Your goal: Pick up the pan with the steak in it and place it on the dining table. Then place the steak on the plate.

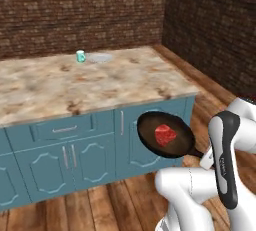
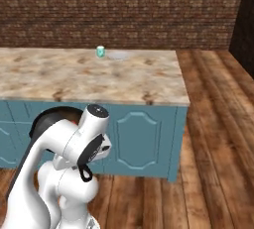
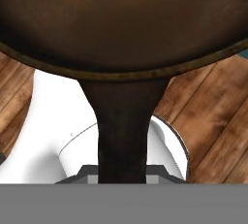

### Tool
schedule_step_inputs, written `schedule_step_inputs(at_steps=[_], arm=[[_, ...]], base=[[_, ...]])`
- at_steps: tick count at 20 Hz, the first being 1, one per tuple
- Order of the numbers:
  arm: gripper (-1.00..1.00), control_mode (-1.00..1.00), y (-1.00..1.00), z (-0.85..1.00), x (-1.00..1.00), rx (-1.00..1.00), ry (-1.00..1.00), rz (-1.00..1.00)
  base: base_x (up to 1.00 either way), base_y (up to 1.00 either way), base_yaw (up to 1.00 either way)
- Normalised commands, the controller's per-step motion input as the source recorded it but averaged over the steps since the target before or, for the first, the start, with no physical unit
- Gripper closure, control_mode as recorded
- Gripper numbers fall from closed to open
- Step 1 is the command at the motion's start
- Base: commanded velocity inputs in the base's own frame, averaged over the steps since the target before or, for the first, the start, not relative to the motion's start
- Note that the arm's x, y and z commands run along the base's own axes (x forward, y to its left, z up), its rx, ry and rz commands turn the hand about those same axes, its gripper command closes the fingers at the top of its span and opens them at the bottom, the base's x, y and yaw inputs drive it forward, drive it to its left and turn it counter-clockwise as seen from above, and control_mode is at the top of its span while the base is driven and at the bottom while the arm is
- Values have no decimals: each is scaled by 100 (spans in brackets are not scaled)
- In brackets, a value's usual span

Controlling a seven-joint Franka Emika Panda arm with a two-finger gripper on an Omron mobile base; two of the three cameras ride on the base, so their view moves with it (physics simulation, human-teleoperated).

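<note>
There were no words, numbers or signs to read anywhere. A tiny pale mark sat on the dark band of the white robot arm (image 1: 223, 162), but it was too small and blurry to make out.

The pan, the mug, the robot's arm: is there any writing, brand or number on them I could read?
No readable text anywhere.
Arm: a faint pale mark on its dark panel, too small and blurred to read.
Pan, held by its handle in the tool: no markings.
Mug: plain teal, no label.
Plate: blank.
</note>
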Motion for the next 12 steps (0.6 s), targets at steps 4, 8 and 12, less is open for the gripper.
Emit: schedule_step_inputs(at_steps=[4,8,12], arm=[[100,100,0,0,0,0,0,0],[100,100,0,0,0,0,0,0],[100,100,0,0,0,0,0,0]], base=[[27,-100,-3],[26,-100,-3],[26,-100,-4]])
